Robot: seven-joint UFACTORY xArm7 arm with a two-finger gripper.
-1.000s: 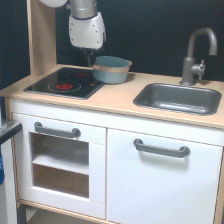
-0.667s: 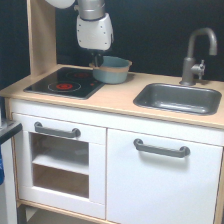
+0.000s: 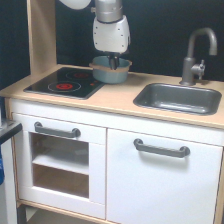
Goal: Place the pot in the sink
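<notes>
The pot (image 3: 110, 70) sat on the worktop (image 3: 115, 100) near the top middle, not in the sink (image 3: 177, 98). The end effector (image 3: 114, 63) was at its near rim; its grip was unclear.

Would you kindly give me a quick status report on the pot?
Hand at pot's near rim, grip unclear. Pot on counter beside stovetop, not yet in sink. Path looks clear.

We see a toy kitchen unit: light wood counter (image 3: 115, 100), white front with two doors, each bearing a grey bar handle (image 3: 161, 148). We note the left door's window showing a shelf, a wooden upright post (image 3: 41, 35) at the rear left, and a dark wall (image 3: 165, 30) behind.
</notes>
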